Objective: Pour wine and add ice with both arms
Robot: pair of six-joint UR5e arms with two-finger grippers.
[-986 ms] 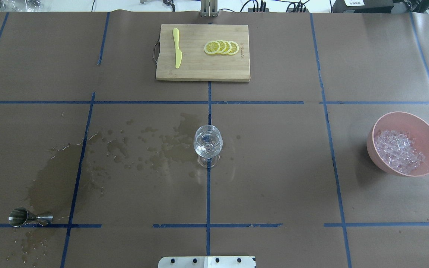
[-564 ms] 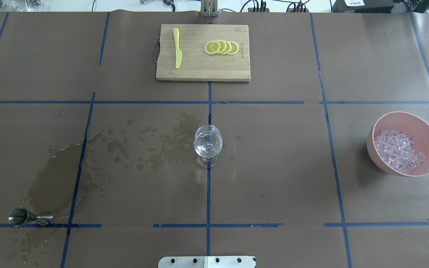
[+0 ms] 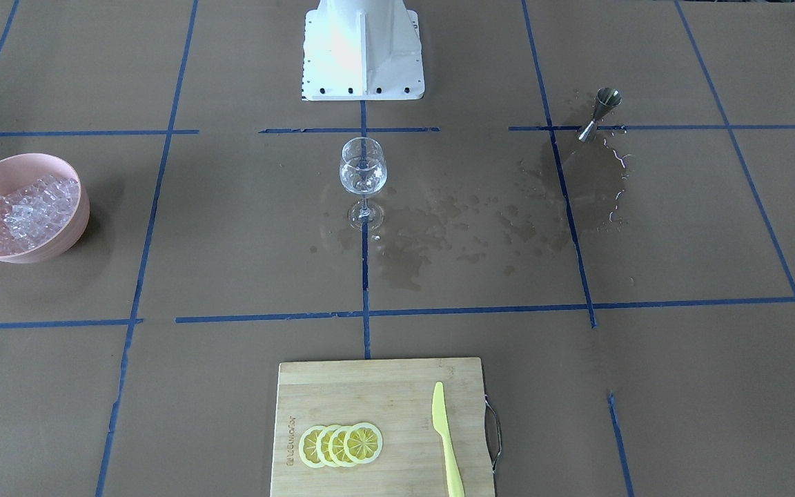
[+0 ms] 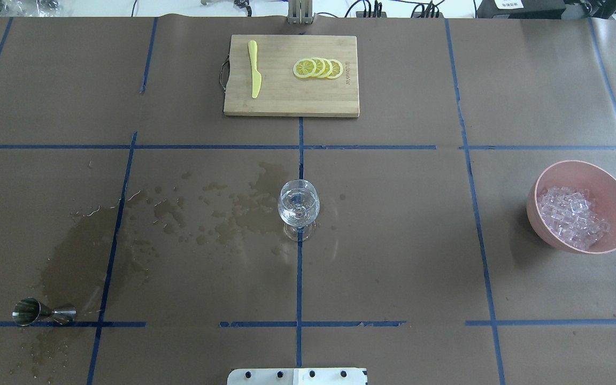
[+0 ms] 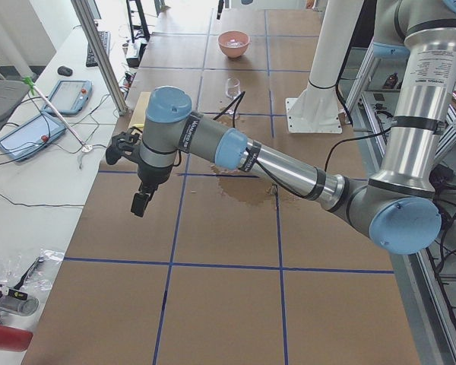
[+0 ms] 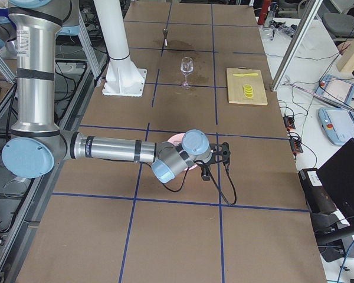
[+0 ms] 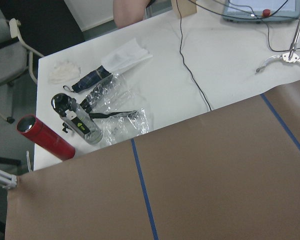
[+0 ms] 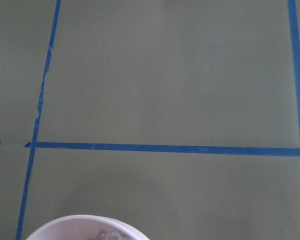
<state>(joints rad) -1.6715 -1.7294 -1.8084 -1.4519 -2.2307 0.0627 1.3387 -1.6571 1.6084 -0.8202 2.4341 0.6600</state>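
My right claw (image 6: 217,157) had just edged into the overhead view beyond the pink bowl (image 4: 613,184) holding the ice (image 4: 572,216), so I judged the ice step was starting. The wine (image 4: 297,214) sat in the wine glass (image 4: 298,206) at mid-table. My left claw (image 5: 140,207) hung far off, and whether either claw was parted I could not tell.

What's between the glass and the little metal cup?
Between the glass and the metal cup lie only dark wet stains on the brown paper, crossed by a blue tape line; the overhead view shows it.
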